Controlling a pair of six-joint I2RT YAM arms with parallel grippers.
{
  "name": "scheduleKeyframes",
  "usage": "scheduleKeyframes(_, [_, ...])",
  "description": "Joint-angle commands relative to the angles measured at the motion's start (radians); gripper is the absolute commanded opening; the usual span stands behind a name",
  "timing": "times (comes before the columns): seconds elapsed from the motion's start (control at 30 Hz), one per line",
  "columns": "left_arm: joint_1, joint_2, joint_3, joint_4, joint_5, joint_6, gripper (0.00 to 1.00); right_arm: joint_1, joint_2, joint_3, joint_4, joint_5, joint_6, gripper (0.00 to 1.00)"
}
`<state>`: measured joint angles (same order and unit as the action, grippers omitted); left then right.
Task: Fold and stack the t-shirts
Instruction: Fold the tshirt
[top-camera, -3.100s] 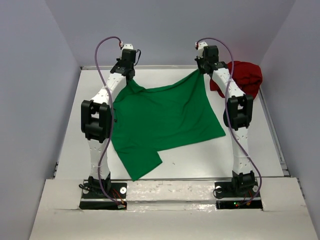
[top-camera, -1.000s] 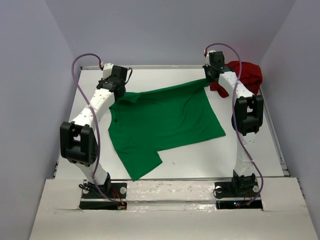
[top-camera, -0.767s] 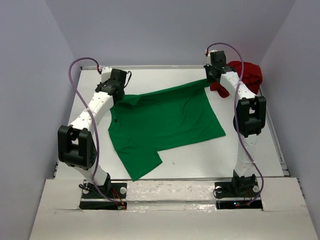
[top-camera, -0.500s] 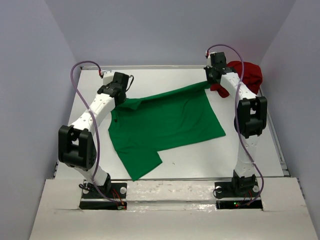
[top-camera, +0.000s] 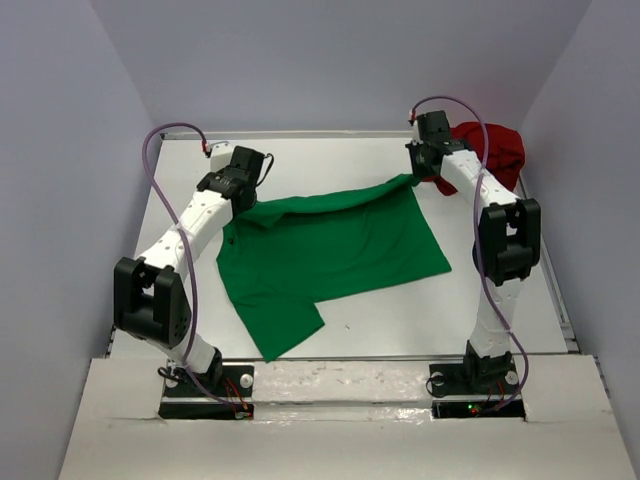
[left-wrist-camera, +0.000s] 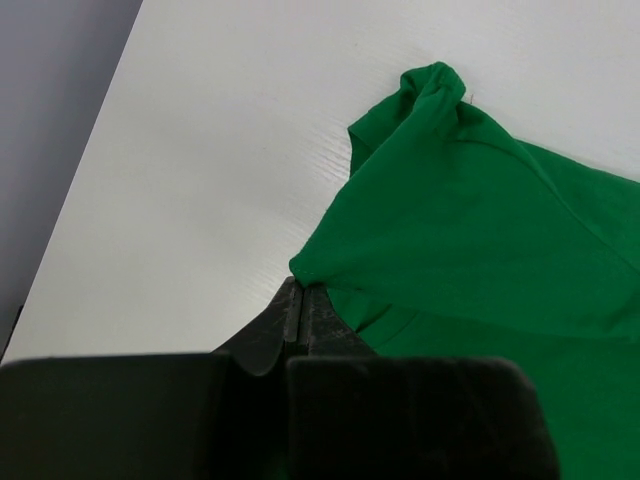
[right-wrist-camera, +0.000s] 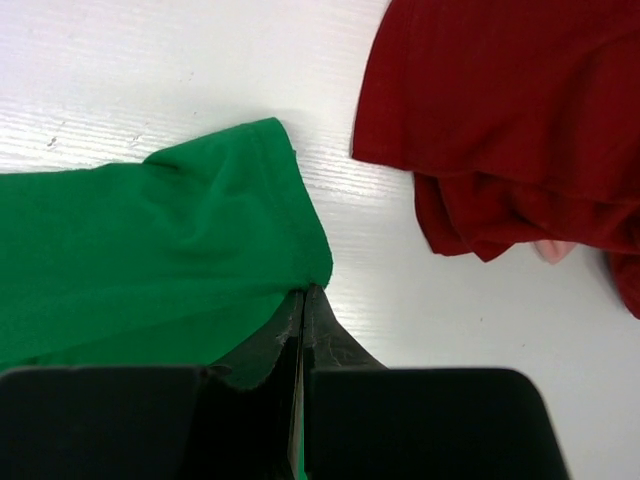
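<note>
While the left jaws pinch one far corner of the green t-shirt (top-camera: 340, 250), the right jaws pinch another.

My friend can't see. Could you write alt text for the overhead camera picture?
Two robot arms pinch the far corners of a bright green t-shirt lying on a white table, the left gripper at its far left corner and the right gripper at its far right. A crumpled dark red t-shirt lies at the table's far right corner.
</note>
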<state>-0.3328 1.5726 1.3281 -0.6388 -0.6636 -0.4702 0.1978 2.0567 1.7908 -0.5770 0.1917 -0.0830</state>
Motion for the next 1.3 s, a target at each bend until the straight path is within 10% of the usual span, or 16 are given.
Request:
scheduleKeyframes(0.0, [-0.006,-0.071,-0.012,-0.027,-0.051,-0.024,0.0,0.023,-0.073,-0.024,-0.033,0.034,0.04,0.0])
scheduleKeyframes(1.27, [-0.1,-0.143,-0.175,-0.045,-0.039,-0.096,0.11,0.072,-0.142,-0.191,-0.086,0.127,0.193,0.0])
